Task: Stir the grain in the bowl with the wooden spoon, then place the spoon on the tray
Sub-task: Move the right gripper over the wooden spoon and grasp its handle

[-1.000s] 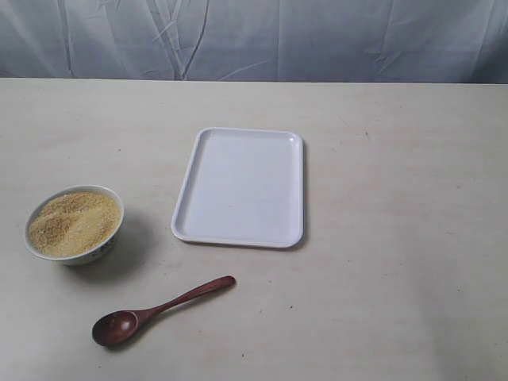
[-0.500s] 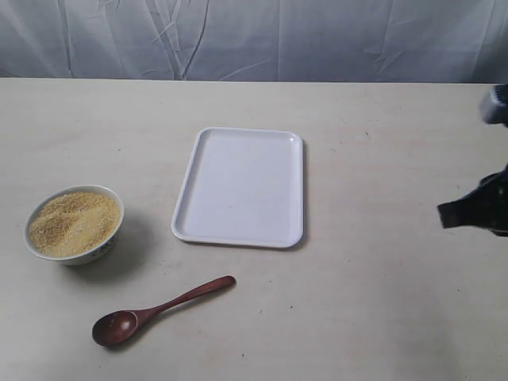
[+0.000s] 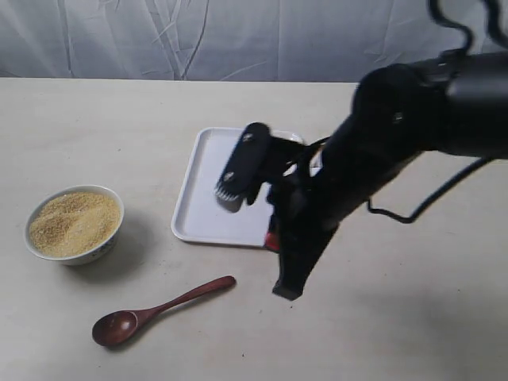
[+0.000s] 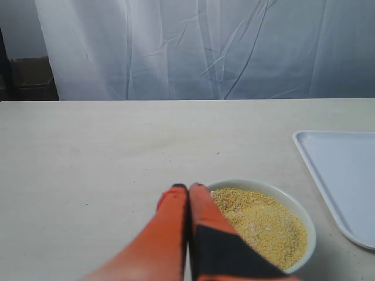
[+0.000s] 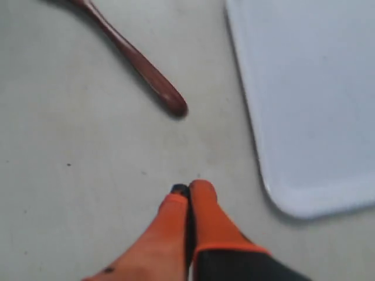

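Observation:
The wooden spoon point(image 3: 163, 305) lies on the table near the front, scoop to the left; its handle end point(image 5: 170, 102) shows in the right wrist view. My right gripper point(image 3: 287, 290) point(image 5: 187, 188) is shut and empty, well above the table just right of the handle end, by the tray's near corner. The white bowl point(image 3: 105, 246) point(image 4: 252, 183) sits at the left, heaped with golden grain point(image 3: 73, 222) point(image 4: 263, 225). My left gripper point(image 4: 188, 187) is shut and empty well above the table; it is out of the exterior view. The white tray point(image 3: 206, 182) point(image 5: 310, 88) point(image 4: 345, 175) holds nothing.
The black right arm point(image 3: 413, 119) reaches in from the right and covers the tray's right part. A wrinkled white cloth backdrop point(image 3: 254, 40) hangs behind the table's far edge.
The right arm has swept in from the right edge, crossed over the tray and come down near the spoon's handle end. Spoon, bowl and tray have not moved.

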Tool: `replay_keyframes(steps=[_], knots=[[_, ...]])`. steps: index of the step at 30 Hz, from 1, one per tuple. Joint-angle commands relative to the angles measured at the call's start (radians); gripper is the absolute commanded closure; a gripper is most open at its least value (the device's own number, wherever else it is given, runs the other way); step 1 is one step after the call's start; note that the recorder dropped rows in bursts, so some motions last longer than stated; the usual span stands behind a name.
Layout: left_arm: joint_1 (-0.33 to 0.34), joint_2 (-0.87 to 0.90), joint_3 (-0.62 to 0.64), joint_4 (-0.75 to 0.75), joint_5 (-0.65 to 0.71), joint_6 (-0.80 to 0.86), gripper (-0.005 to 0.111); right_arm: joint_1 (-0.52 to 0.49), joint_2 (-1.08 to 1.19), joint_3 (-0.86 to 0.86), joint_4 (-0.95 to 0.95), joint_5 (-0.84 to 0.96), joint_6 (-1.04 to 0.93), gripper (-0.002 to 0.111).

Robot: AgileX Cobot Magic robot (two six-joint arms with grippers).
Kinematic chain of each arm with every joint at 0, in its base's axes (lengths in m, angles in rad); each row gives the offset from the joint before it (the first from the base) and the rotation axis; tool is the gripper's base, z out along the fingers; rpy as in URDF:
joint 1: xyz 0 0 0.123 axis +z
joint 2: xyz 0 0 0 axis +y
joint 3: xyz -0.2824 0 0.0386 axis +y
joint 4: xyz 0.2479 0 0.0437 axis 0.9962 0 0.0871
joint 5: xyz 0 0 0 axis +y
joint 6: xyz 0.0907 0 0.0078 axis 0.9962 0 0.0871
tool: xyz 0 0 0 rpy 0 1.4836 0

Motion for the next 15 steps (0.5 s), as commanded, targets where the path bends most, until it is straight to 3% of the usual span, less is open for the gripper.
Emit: replay_keyframes(steps=[1, 3, 8, 15], knots=[[0.0, -0.005, 0.005, 0.008, -0.004, -0.006, 0.106, 0.097, 0.118, -0.104, 0.008, 0.001, -0.116, 0.108], [0.0, -0.005, 0.005, 0.008, -0.004, -0.006, 0.106, 0.127, 0.164, -0.142, 0.005, 0.001, -0.136, 0.101], [0.0, -0.005, 0.005, 0.008, -0.004, -0.006, 0.106, 0.187, 0.261, -0.217, -0.021, -0.025, -0.2, 0.063], [0.0, -0.005, 0.005, 0.008, -0.004, -0.006, 0.106, 0.236, 0.349, -0.228, -0.138, -0.063, -0.267, 0.061]])
